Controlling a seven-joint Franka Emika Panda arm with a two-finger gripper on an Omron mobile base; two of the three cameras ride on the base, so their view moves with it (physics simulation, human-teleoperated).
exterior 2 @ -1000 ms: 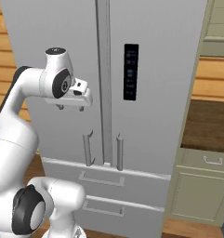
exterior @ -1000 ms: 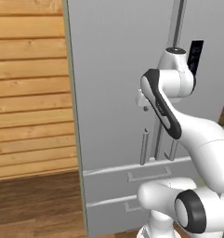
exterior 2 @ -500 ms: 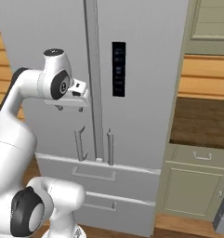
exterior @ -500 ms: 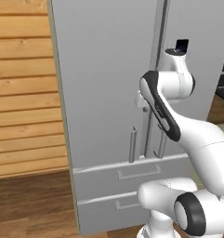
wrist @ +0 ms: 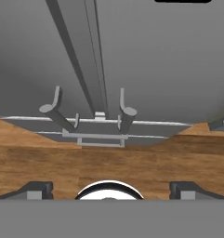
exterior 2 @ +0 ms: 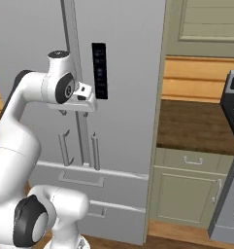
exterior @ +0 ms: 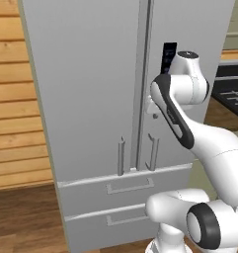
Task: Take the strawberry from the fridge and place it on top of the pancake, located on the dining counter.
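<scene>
**Fridge shut in front of me, claw wide and empty**

Doors of the fridge [exterior: 91, 99] stand closed, the two tall panels meeting at a vertical seam that runs up the middle of the grey front. My claw [wrist: 108, 188] is spread about as wide as it goes and holds nothing; its two dark fingertips [wrist: 34, 189] sit far apart at the bottom of the hand view, looking down along the fridge face toward the wooden floor [wrist: 108, 162].

My hand hangs just in front of the seam, near the right door, with open air between it and the grey surface. The long axis of the fridge runs straight up, and so do the bar handles [exterior 2: 95, 151], which flank the seam in a close pair; their lower ends curve into the doors just above the drawers. Two drawers [exterior: 125, 185] lie below, each with a flat horizontal pull.

A black control panel [exterior 2: 99, 70] sits on the right door, just right of my wrist. To the left of the fridge is a wall of wooden planks [exterior: 14, 108]. To the right, close against the fridge side, stands a green cabinet [exterior 2: 186, 192] with a dark brown desk top [exterior 2: 196, 126], and a stove [exterior 2: 232, 146] beyond it.
</scene>
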